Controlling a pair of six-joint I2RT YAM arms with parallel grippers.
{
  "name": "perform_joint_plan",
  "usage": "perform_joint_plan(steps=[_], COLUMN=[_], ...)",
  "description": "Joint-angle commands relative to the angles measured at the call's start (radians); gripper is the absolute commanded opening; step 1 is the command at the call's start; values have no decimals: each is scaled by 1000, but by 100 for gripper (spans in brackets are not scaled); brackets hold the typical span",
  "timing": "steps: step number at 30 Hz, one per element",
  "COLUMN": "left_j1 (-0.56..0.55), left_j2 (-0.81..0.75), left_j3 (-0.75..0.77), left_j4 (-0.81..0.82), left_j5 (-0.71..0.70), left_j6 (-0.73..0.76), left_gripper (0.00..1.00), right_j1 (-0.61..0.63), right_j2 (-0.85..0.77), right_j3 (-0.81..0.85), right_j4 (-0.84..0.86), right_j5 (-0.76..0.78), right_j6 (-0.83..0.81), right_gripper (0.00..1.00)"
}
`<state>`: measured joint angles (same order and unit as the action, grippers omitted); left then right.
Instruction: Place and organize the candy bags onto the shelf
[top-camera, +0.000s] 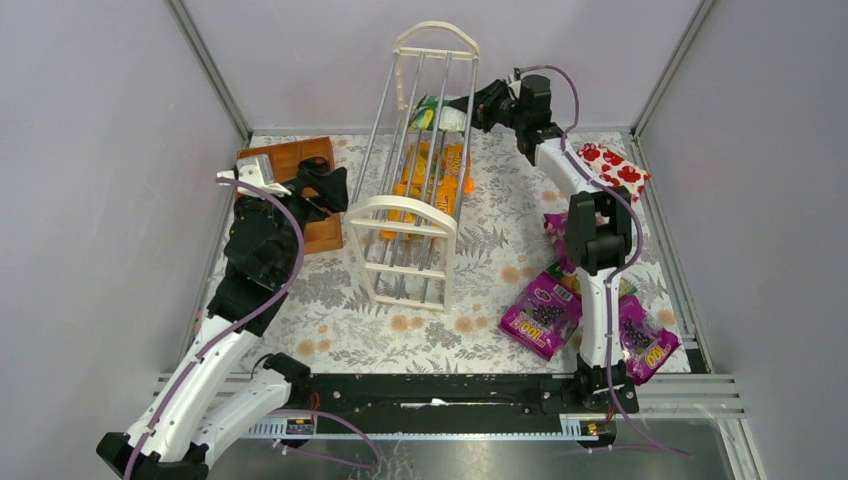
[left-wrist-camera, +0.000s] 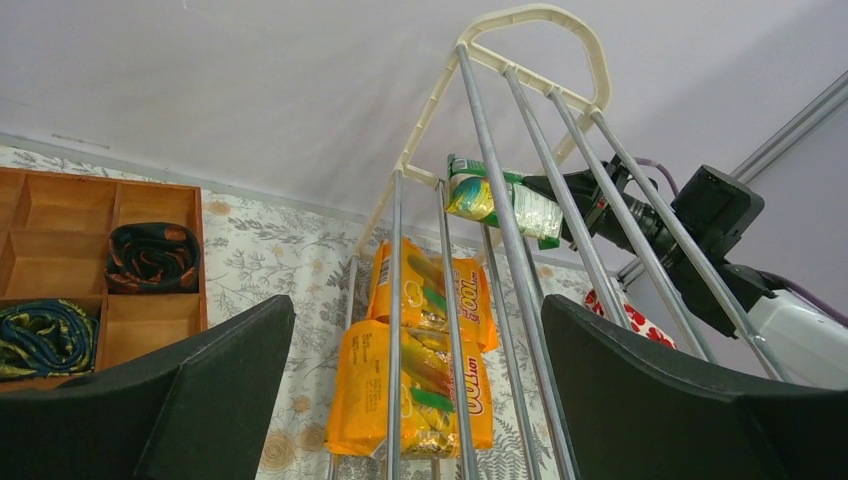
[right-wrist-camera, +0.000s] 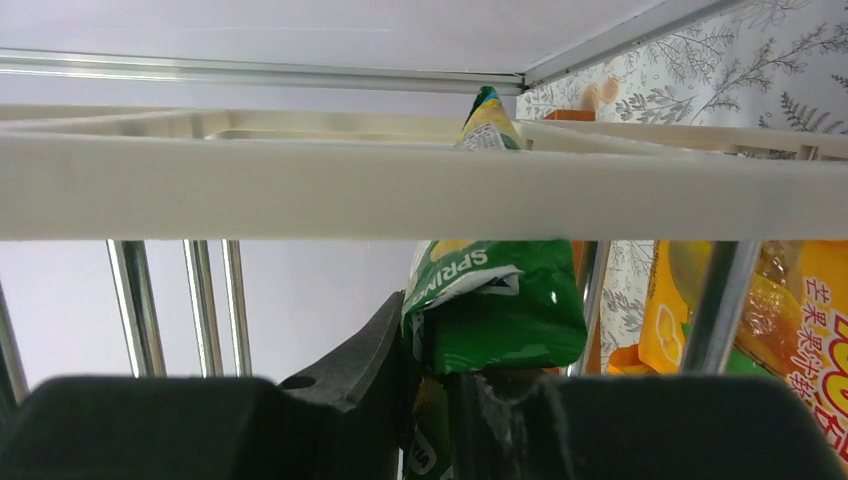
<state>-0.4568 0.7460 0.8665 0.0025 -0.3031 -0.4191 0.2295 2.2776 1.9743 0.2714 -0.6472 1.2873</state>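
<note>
Left black pincer (left-wrist-camera: 415, 400): spread, holding nothing, at 9 o'clock beside tall cream-white rod shelf (top-camera: 412, 222). Right black pincer (top-camera: 478, 108): pinching glossy green candy bag (top-camera: 437, 114) at shelf's 12 o'clock end. Orange-yellow candy bags (top-camera: 436, 176) inside shelf.

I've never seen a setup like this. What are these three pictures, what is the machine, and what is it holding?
These are two robot arms bolted to a table. One picture looks down from above; the other two come from cameras on each arm's wrist. The right claw pinches a green candy bag at the far end of the cream shelf, which stands upright. Two orange candy bags already lie inside it. The left claw is open and empty, above a wooden tray. Purple candy bags and a red packet wait on the flowery tablecloth.
</note>
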Motion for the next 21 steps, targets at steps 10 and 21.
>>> perform_joint_plan(steps=[10,21], left_j1=[-3,-3], left_j2=[-8,-5], left_j3=[14,12], left_j4=[-1,1], left_j5=[33,36], left_j6=[8,6], left_gripper=[99,99], right_j1=[28,17], right_j2=[7,28], right_j3=[69,171], right_j4=[-38,-250], right_j5=[-57,-46], right_j6=[-58,-235], right_gripper=[25,34])
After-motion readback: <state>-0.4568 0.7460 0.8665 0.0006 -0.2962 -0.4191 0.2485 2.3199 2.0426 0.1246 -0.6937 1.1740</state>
